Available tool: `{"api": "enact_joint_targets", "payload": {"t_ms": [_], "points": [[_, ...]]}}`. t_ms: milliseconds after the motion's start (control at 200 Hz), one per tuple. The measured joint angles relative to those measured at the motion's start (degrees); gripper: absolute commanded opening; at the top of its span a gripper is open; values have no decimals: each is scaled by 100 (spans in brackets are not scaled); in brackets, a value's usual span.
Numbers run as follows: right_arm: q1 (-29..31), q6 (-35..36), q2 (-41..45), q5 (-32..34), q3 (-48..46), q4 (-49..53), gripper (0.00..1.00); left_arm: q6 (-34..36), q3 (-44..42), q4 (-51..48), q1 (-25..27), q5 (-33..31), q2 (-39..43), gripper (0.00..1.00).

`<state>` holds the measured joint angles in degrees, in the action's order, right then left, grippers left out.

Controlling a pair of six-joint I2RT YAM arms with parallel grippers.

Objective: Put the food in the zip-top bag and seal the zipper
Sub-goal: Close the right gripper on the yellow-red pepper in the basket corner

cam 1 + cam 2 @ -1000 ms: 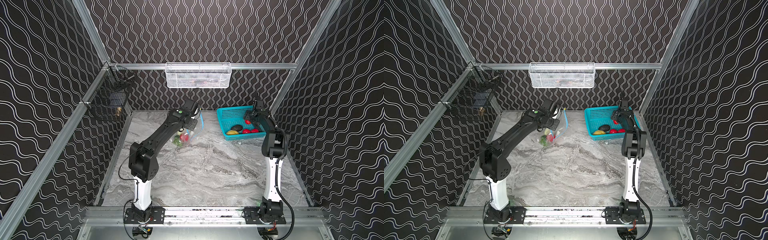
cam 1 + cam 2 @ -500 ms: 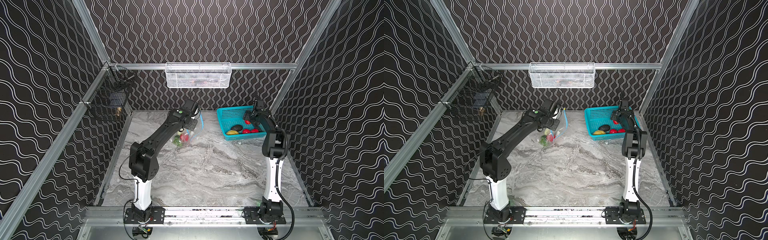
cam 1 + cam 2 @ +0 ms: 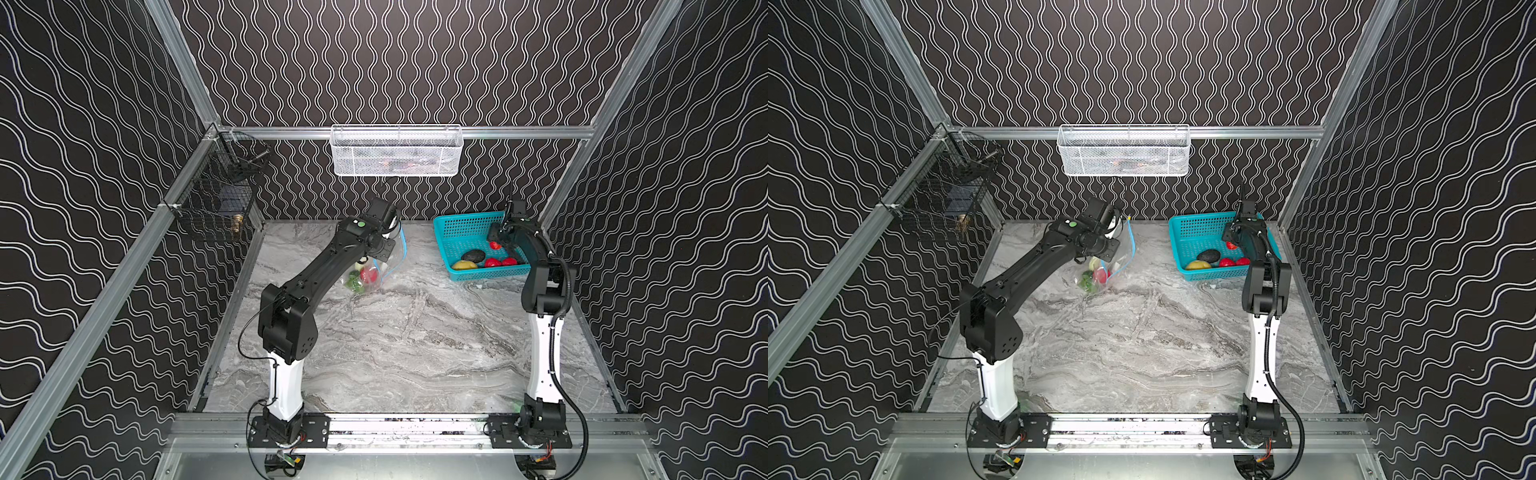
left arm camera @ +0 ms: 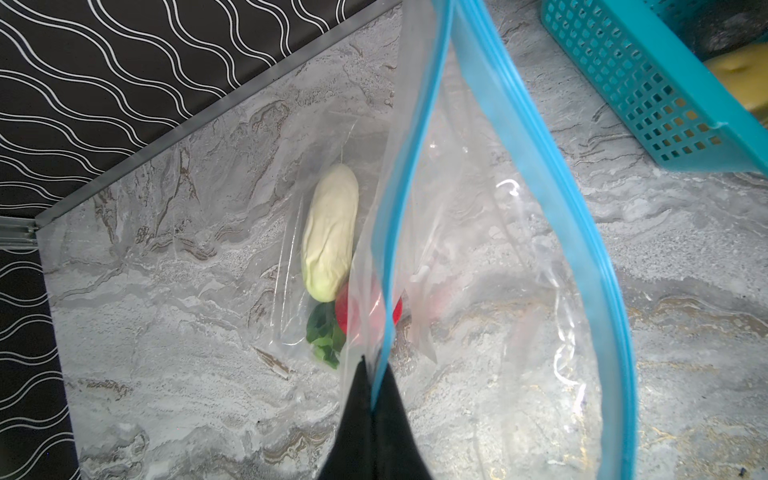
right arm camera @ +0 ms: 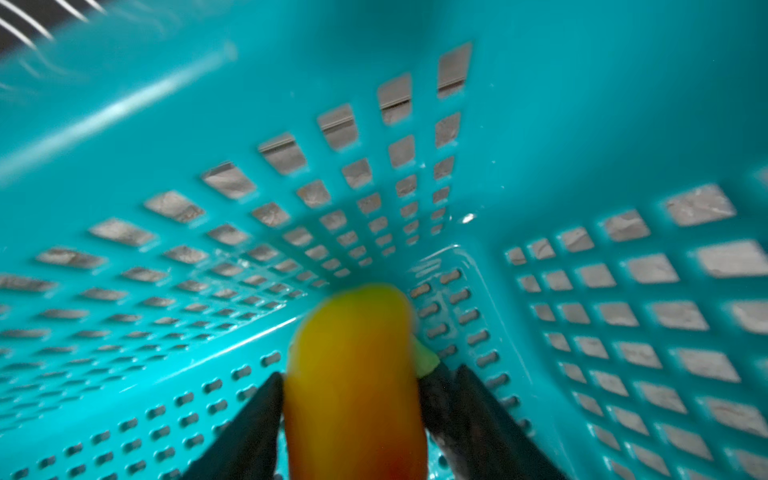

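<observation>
At about eleven o'clock on the marble table (image 3: 415,332), the left gripper (image 4: 370,368) is pinched tight on one side of the zipper (image 4: 573,212). It holds the zip-top bag (image 4: 478,249) up by its mouth, which gapes wide while the bag's bottom rests on the table. Inside lie the white oblong piece (image 4: 330,232), one red round fruit (image 4: 353,309) and a green leafy piece (image 4: 326,338). By my reckoning the loading is begun but less than half done.

At one o'clock sits the teal basket (image 3: 486,273) with the rest: the dark piece (image 3: 473,255), the yellow piece (image 3: 464,264) and two more red fruits (image 3: 500,262) by its near wall. The right gripper (image 5: 355,376) is down inside at the basket's three-o'clock side. Its jaws are partly apart around the orange-red fruit (image 5: 353,332), with fingers against both flanks as far as the blurred wrist view shows — I take that for a grip.

Left to do: carry these five across, then close the zipper — it is wholly open.
</observation>
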<state>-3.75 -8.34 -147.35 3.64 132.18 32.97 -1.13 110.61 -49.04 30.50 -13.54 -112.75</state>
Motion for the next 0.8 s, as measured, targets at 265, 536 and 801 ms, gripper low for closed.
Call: {"api": "enact_joint_targets", "payload": {"t_ms": [265, 536, 801], "points": [[4, 2, 2, -48, -46, -76, 61, 0, 0, 0, 0, 0, -9, 0], [26, -111, -24, -184, -33, -72, 41, 0, 0, 0, 4, 0, -9, 0], [15, -415, 293, -356, -422, -26, 33, 0, -66, 17, 4, -28, -7, 0]]}}
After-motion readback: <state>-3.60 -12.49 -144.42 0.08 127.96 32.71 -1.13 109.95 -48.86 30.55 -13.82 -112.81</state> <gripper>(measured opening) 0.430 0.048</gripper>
